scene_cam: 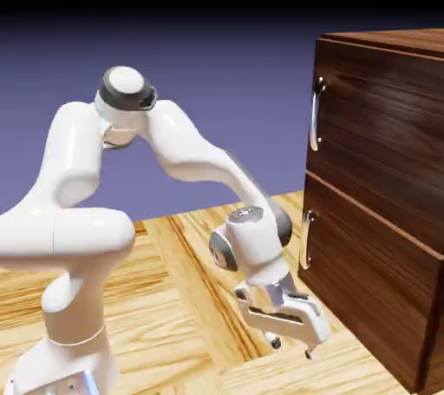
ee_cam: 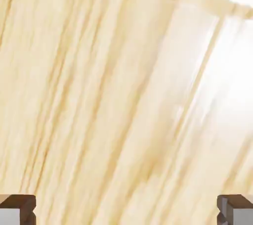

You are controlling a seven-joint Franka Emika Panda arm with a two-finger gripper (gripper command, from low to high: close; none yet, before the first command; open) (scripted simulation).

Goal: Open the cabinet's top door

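Exterior view: the cabinet (scene_cam: 381,202) stands at the right, its top door (scene_cam: 377,137) closed flush, the curved silver handle (scene_cam: 316,114) at the panel's left edge. The gripper (scene_cam: 292,348) hangs low over the light wooden floor (scene_cam: 173,298), left of the lower panel (scene_cam: 368,289), fingers spread wide and empty. The hand view shows only pale floor grain between both fingertips (ee_cam: 17,209)
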